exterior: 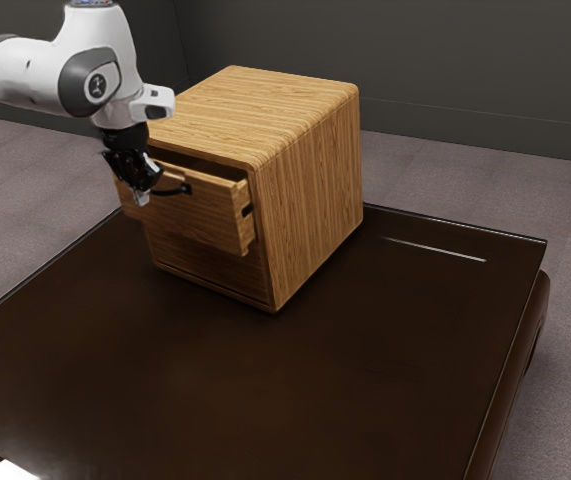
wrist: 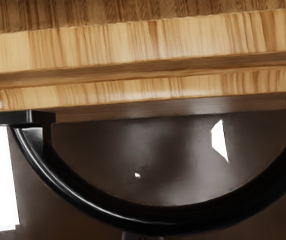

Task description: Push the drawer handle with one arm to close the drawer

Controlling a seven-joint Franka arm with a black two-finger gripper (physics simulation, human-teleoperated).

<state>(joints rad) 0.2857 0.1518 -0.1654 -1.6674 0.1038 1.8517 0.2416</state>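
Observation:
My gripper (exterior: 142, 196) is shut and points down at the front of the drawer (exterior: 210, 212), which stands pulled out of the wooden cabinet. The black curved handle (exterior: 173, 190) sticks out from the drawer front beside the gripper. From the wrist camera, the handle (wrist: 155, 220) bows away from the wooden drawer front (wrist: 132, 90). The gripper's grey tip (wrist: 143, 236) is at the outer side of the handle's middle; whether they touch I cannot tell.
The cabinet (exterior: 310, 180) rests on a dark brown table (exterior: 265, 390), its closed lower front below the pulled-out drawer. A bright white patch (exterior: 5, 470) lies at the table's near corner, on the exterior view's left.

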